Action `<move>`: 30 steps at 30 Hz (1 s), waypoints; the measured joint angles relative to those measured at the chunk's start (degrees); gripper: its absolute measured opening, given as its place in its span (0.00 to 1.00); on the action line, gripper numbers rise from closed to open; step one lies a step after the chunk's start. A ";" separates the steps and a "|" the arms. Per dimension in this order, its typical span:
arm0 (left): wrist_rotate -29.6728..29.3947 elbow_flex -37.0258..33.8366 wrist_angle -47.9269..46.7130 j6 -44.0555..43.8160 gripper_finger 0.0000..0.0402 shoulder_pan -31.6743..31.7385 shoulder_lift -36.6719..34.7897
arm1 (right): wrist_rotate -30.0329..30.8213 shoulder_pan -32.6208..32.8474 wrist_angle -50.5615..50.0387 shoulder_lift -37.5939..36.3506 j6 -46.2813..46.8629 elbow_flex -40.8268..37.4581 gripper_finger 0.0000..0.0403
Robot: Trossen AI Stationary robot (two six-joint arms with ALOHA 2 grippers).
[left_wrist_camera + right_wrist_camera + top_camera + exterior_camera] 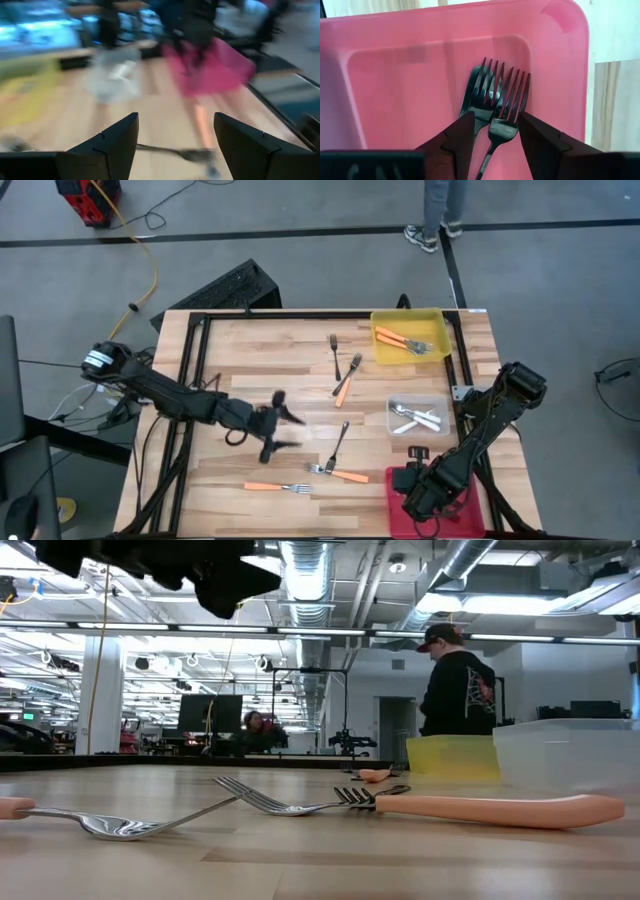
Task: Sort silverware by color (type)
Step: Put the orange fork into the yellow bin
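Observation:
My right gripper point(496, 119) points down into the red bin point(395, 75) at the table's near right and stands open. Two dark forks lie on the bin floor. One fork's neck point(501, 131) lies between my fingers without touching them, and the other dark fork point(479, 97) lies beside it. My left gripper point(291, 430) hovers open over the middle of the table and holds nothing. Just ahead of it a dark fork point(338, 444) and an orange-handled fork point(343, 474) lie flat on the wood.
The yellow bin point(410, 337) at the far right holds orange-handled forks. The clear bin point(419, 418) holds pale spoons. Also loose on the table are a dark fork point(333, 350) and two orange-handled forks point(347, 381) point(275, 487). A person point(455, 690) stands beyond the far edge.

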 joint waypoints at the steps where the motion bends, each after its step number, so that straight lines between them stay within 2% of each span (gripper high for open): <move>1: 2.28 0.08 0.69 -0.01 0.61 -0.54 1.46 | 0.00 0.00 -0.05 0.00 0.03 0.00 0.45; 5: 11.21 1.75 -0.73 -5.23 0.61 -3.82 6.40 | -0.02 0.04 0.67 -0.02 0.18 0.01 0.44; 7: 11.46 2.24 -1.85 -8.87 0.61 -5.93 8.33 | -0.04 0.04 1.44 -0.02 0.19 0.02 0.44; 16: -1.62 3.21 -12.15 -23.89 0.61 -17.44 11.94 | -0.04 0.04 1.70 -0.02 3.07 0.07 0.44; 22: -12.57 6.95 -24.21 -30.65 0.61 -23.96 11.97 | 0.01 0.04 1.81 -0.02 3.19 0.07 0.44; 26: -15.21 8.22 -27.34 -34.00 0.61 -26.31 14.39 | 0.72 0.04 1.98 -0.02 3.19 0.07 0.44; 30: -15.00 10.45 -28.80 -35.13 0.61 -26.53 18.84 | 1.09 0.04 2.22 -0.02 4.20 0.07 0.44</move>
